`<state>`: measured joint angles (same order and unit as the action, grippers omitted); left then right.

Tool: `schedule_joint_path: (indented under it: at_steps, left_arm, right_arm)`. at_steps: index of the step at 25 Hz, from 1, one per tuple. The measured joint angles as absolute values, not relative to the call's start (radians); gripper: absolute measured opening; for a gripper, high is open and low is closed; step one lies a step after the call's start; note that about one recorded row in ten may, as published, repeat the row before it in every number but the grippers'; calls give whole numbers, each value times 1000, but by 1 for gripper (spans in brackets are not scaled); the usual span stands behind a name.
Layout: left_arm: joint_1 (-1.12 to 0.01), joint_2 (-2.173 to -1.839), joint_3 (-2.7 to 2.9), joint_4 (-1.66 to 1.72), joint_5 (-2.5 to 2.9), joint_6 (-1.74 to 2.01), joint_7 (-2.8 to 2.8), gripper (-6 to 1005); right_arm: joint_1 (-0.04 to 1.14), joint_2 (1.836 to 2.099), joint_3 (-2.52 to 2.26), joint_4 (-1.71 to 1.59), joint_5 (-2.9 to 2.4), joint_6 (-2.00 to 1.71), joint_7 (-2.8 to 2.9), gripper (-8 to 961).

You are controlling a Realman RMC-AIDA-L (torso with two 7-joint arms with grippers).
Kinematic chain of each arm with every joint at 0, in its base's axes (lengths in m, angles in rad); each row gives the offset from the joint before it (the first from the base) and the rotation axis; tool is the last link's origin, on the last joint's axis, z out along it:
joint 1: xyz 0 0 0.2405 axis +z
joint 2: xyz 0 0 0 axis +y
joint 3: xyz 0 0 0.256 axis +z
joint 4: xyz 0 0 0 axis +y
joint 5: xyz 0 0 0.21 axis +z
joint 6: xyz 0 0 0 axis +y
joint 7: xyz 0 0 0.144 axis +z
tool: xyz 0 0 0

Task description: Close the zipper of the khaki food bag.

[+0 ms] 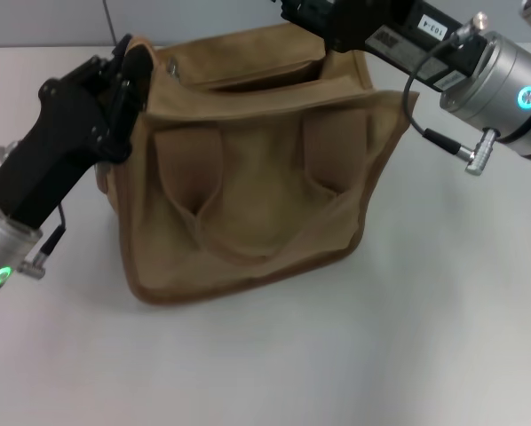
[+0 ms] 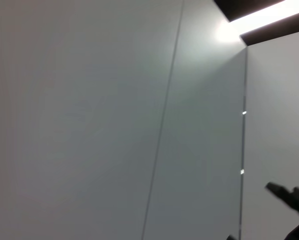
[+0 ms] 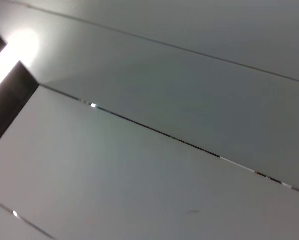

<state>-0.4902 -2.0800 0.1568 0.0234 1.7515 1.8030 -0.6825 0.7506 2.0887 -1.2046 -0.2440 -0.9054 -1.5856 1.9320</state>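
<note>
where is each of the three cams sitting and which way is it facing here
Head view: on the robot's head, looking down at the khaki food bag on the table; left gripper and right gripper show.
Left wrist view: faces pale panels; a dark tip at one edge.
Right wrist view: pale panels only.
Both wrist views share a bright light strip.

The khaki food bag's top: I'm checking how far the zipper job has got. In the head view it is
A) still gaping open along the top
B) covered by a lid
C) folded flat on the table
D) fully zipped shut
A: a dark gap shows between the flaps along the top of the khaki food bag, with the left gripper at its left end and the right gripper at its right end.
</note>
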Motion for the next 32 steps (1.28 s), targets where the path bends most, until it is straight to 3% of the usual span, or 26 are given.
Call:
schedule_joint_path:
  at_steps: [10,32]
  left_arm:
    - [-413,-2076,150,-2,1747,1805,-659,75]
    - [-487,-2075,146,8,1746,1824,-658,75]
  right_arm:
    - [777,2091,-1351,-241,-900,-1587,1688,788]
    - [820,2092,-1453,-249,-873,-1415,1834,788]
